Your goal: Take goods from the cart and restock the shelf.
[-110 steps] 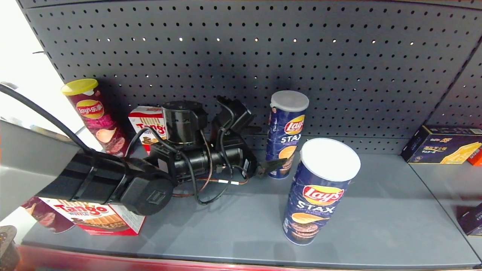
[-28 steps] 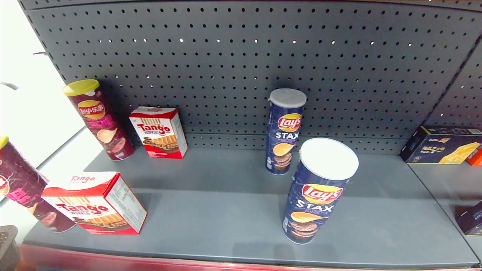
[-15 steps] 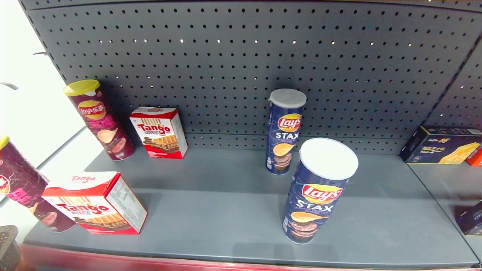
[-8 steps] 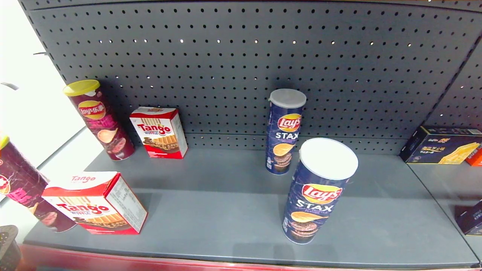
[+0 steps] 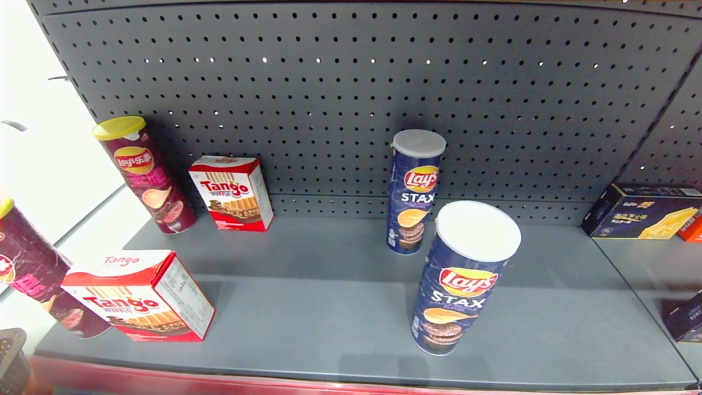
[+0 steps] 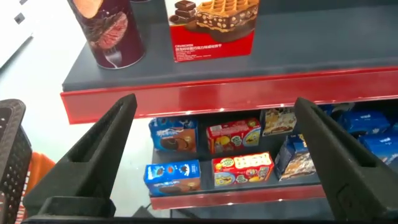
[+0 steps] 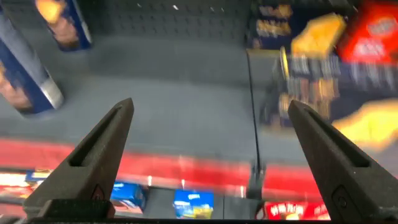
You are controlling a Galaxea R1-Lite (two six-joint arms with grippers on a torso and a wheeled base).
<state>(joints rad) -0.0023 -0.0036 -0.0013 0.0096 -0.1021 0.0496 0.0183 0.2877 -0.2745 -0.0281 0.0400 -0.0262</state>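
Note:
On the grey shelf (image 5: pixel 329 307) stand two blue chip cans, one at the back (image 5: pixel 414 192) and one near the front (image 5: pixel 466 280). Two red-and-white waffle boxes (image 5: pixel 233 192) (image 5: pixel 140 296) and two maroon chip cans (image 5: pixel 145 173) (image 5: pixel 33 280) stand at the left. My left gripper (image 6: pixel 214 106) is open and holds nothing, in front of the shelf's red edge (image 6: pixel 249 93), below the front maroon can (image 6: pixel 109 31) and the front waffle box (image 6: pixel 211 28). My right gripper (image 7: pixel 211 106) is open and holds nothing, before the shelf's right part, with the front blue can (image 7: pixel 25 74) to one side.
A black mesh cart basket (image 5: pixel 11 356) (image 6: pixel 11 162) sits low at the left. A lower shelf holds several small snack boxes (image 6: pixel 233 134). Dark blue and orange boxes (image 5: pixel 641 211) stand in the neighbouring bay to the right. A pegboard wall (image 5: pixel 351 82) backs the shelf.
The left arm, which lay across the shelf beside the back blue can 7.3 s ago, has drawn back off the shelf. Over the last two seconds nothing on the shelf has moved.

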